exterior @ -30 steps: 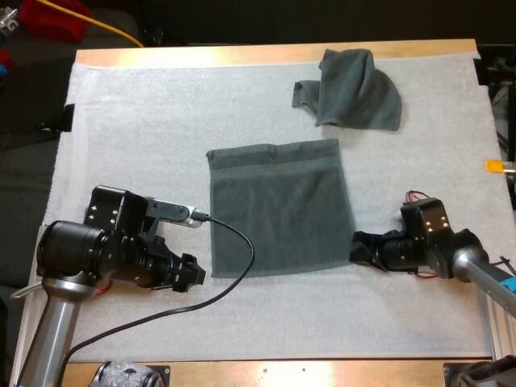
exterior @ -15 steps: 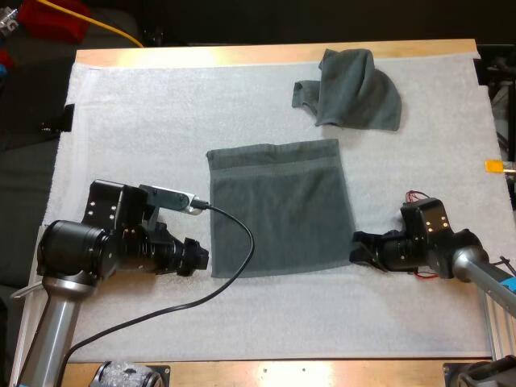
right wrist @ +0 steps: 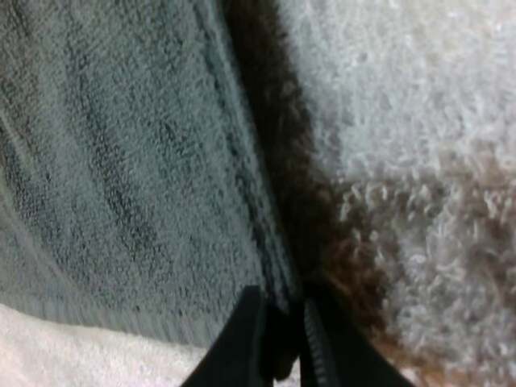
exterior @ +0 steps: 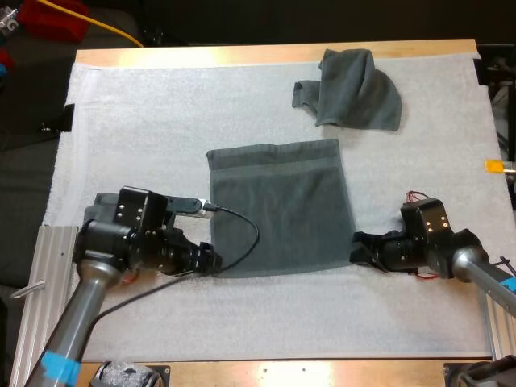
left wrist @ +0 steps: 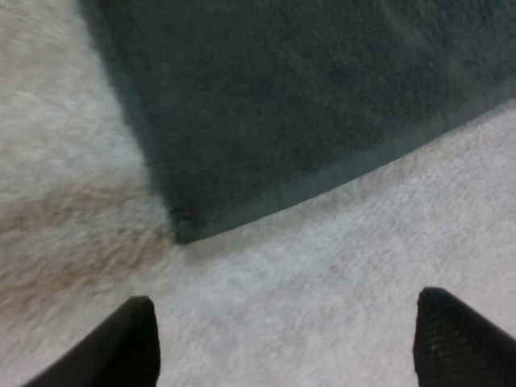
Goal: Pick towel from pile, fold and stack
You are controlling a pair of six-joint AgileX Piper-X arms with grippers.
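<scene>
fuzzy white mat (exterior: 161, 121); flat terry towel (exterior: 278, 205), right tool (exterior: 354, 245) pinching hem

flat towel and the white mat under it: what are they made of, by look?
The flat towel looks like terry cloth, matte dark grey-green: the wrist views show fine pile and a smoother woven hem band. The mat is white, soft and fuzzy, with fibres standing up beside the towel's edge. It is likely fleece or a similar textile, but the exact type is unclear.

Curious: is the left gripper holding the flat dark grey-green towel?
No: the left gripper's fingers stand apart over the white mat, clear of the flat towel's corner.
</scene>
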